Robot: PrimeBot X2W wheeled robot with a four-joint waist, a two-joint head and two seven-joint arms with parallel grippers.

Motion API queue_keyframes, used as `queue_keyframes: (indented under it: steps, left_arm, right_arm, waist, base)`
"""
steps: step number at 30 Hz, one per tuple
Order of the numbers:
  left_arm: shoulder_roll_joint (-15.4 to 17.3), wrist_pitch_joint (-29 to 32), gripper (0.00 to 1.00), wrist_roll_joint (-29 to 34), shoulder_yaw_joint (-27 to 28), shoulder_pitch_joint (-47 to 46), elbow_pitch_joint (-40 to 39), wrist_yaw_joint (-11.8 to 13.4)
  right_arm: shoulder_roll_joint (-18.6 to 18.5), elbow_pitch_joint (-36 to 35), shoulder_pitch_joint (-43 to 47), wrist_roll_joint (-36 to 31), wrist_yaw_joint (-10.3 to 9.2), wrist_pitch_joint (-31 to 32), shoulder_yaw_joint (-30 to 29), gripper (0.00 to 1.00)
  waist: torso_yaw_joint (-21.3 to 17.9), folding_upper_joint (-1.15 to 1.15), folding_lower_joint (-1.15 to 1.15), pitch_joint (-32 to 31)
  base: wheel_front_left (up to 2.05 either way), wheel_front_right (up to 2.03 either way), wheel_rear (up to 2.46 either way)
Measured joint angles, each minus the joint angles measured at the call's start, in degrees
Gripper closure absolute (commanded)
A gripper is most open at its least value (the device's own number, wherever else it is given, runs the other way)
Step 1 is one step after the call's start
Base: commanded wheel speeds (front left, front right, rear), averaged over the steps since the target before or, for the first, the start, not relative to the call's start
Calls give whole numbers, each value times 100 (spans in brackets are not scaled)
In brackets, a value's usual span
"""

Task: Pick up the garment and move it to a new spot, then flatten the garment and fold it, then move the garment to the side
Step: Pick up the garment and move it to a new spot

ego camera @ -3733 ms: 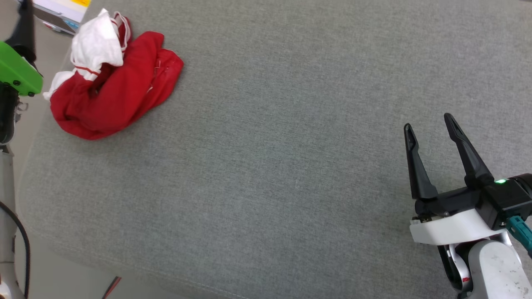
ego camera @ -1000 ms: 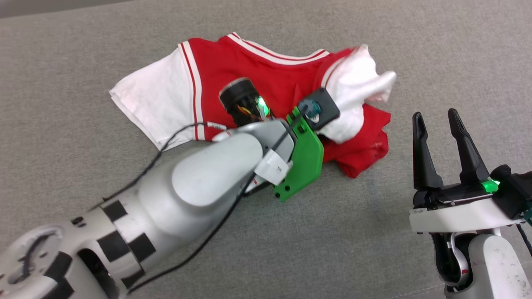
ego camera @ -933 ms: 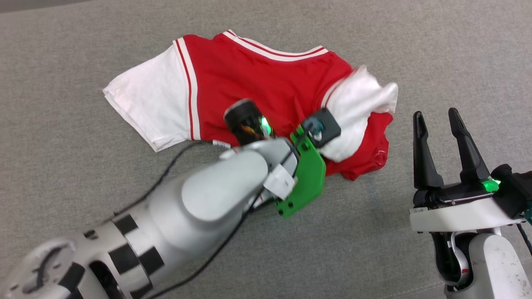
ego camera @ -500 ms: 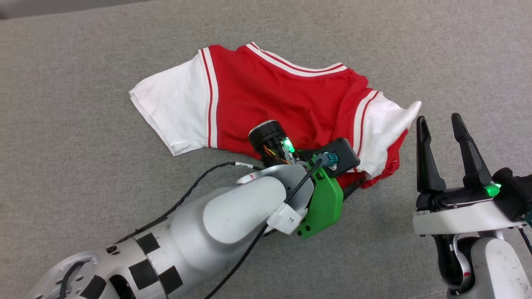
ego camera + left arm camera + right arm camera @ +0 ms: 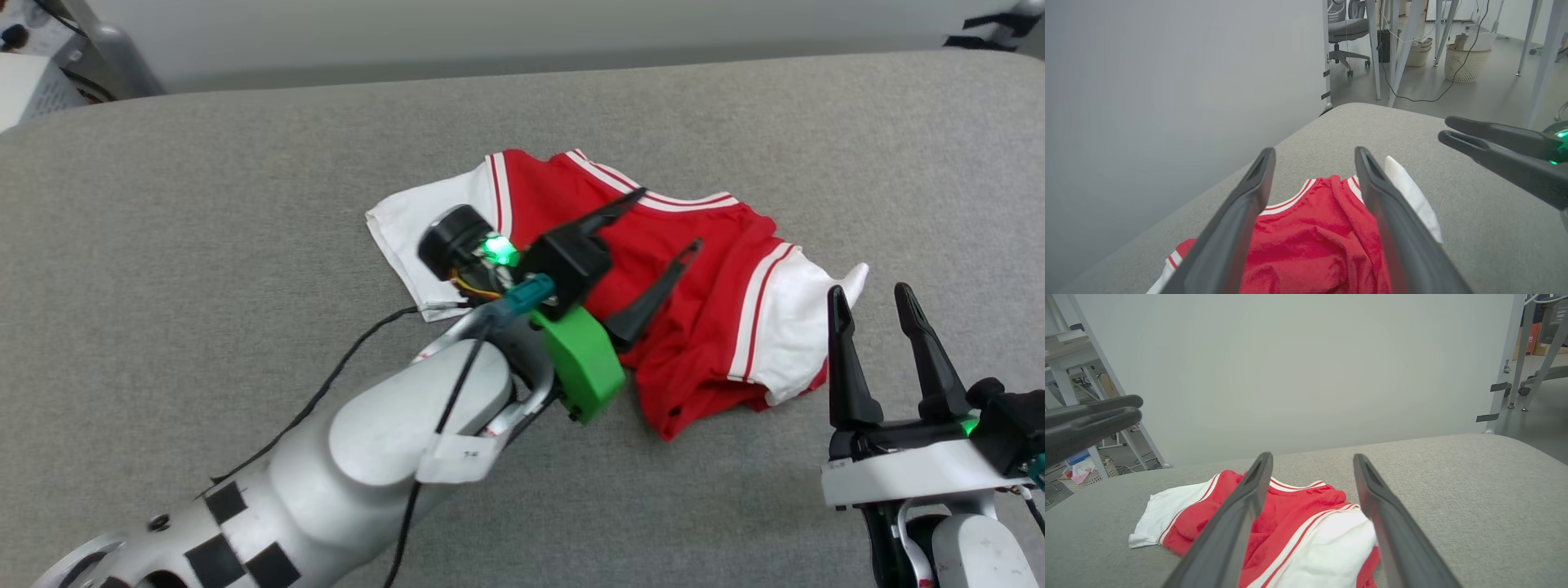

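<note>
- Garment [image 5: 702,278]: soft red knit, white sleeves, striped trim, rumpled on woven grey bench [image 5: 245,204].
- Left gripper [image 5: 669,219]: fingers spread, empty.
- Right gripper [image 5: 868,289]: likewise.

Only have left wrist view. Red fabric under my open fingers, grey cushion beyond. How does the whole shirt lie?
Observer: In head view, the red jersey T-shirt with white sleeves is half spread, with its lower part bunched toward the robot.
Operator: Sleeves?
Observer: The white sleeve on the robot's left lies flat. The right white sleeve is creased, with one corner poking out.
Operator: Right gripper?
Observer: The right gripper is open beside that creased sleeve and holds nothing.
</note>
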Motion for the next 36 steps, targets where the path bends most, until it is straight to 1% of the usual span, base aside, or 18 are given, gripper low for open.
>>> queue_keyframes:
  steps: [2, 5, 8, 11, 13, 15, 17, 19, 22, 25, 30, 36]
  left_arm:
    - [218, -187, 0, 8, 202, 177, -119, 282]
    - [468, -356, 0, -73, 559, 556, -355, 581]
    - [722, -403, 0, 7, 825, 922, -504, 894]
    - [965, -435, 0, 133, 1325, 1341, -767, 1270]
    - [1087, -436, 0, 328, 1814, 1686, -1027, 1521]
    - [1149, -436, 0, 526, 2246, 2057, -1226, 1693]
    - [1157, -435, 0, 661, 2695, 2480, -1393, 1797]
    - [1143, -436, 0, 875, 3172, 2912, -1537, 1842]
    - [1029, -436, 0, 1165, 3784, 3461, -1662, 1836]
    - [797, -436, 0, 1396, 4289, 3961, -1728, 1718]
    - [337, -436, 0, 1869, 4880, 4681, -1679, 1379]
    - [-82, -436, 0, 2387, 5266, 5131, -1522, 925]
  right_arm:
    - [-1, 14, 71, -5, 0, 0, -43, 0]
    - [-1, 23, 177, -58, 0, 0, -86, 0]
    - [-1, 35, 236, -101, 0, 0, -118, 0]
    - [-1, 49, 242, -109, 0, 0, -153, 0]
    - [0, 56, 258, -122, 0, 0, -172, 0]
    - [0, 62, 292, -144, 0, 0, -188, 0]
    - [0, 77, 317, -149, 0, 0, -187, 0]
    - [0, 94, 332, -151, 0, 0, -191, 0]
    - [0, 130, 345, -157, 0, 0, -190, 0]
    - [0, 196, 380, -174, 0, 0, -183, 0]
    - [0, 335, 475, -204, 0, 0, -197, 0]
    - [0, 454, 608, -264, 0, 0, -179, 0]
  waist:
    - [100, 0, 0, -119]
    - [245, 0, 0, -266]
    - [377, 0, 0, -393]
    - [486, 0, 0, -499]
    - [550, 0, 0, -561]
    - [598, 0, 0, -603]
    - [636, 0, 0, -641]
    - [670, 0, 0, -678]
    - [702, 0, 0, -730]
    - [717, 0, 0, -789]
    - [720, 0, 0, -898]
    - [741, 0, 0, -1019]
  base:
    - [0, 0, 0]
    - [0, 0, 0]
    - [0, 0, 0]
    - [0, 0, 0]
    - [0, 0, 0]
    - [0, 0, 0]
    - [0, 0, 0]
    - [0, 0, 0]
    - [0, 0, 0]
    - [0, 0, 0]
    - [0, 0, 0]
    - [0, 0, 0]
